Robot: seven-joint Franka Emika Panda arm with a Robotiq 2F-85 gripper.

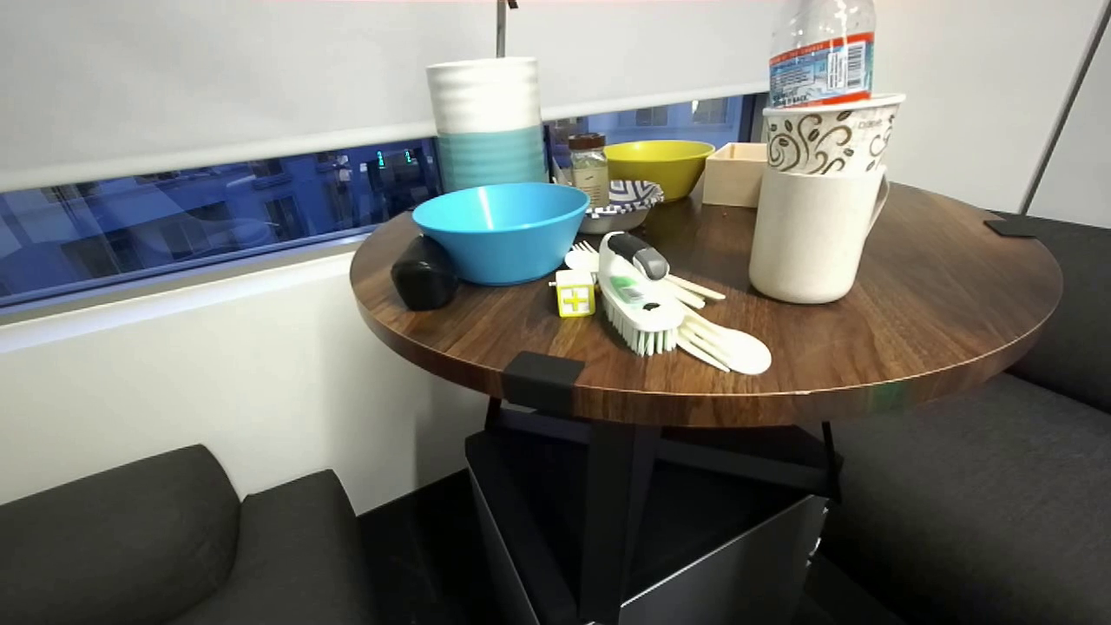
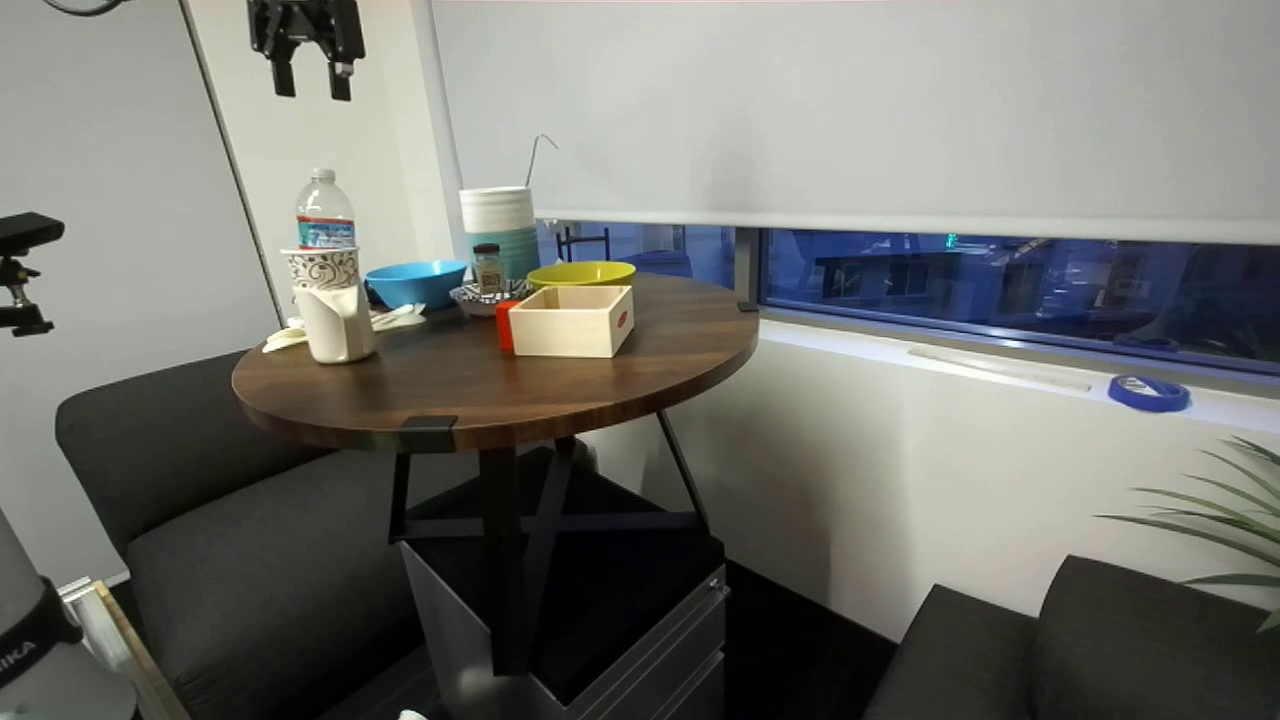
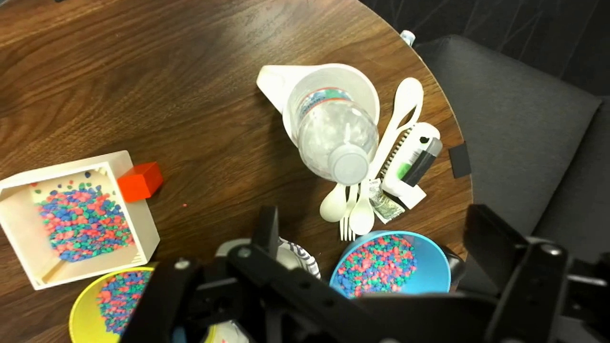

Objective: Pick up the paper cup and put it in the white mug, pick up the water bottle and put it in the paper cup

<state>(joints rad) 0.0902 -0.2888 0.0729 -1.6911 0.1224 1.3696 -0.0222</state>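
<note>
The white mug (image 1: 811,239) stands upright on the table and also shows in an exterior view (image 2: 338,325). The patterned paper cup (image 1: 825,143) sits inside the mug, with its upper part showing above the mug's rim (image 2: 322,270). The clear water bottle (image 2: 325,220), with a pale cap and a red and blue label, stands upright in the paper cup; its lower part is hidden. In the wrist view the bottle (image 3: 338,133) hides part of the cup. My gripper (image 2: 312,92) is open and empty, well above the bottle. Its fingers (image 3: 375,216) are wide apart in the wrist view.
A brush (image 1: 638,295) and plastic cutlery (image 3: 362,209) lie beside the mug. A blue bowl (image 1: 502,230), a yellow bowl (image 2: 580,272), a wooden box (image 2: 565,335), a red block (image 3: 140,182) and a tall white and teal container (image 1: 486,121) stand on the round table.
</note>
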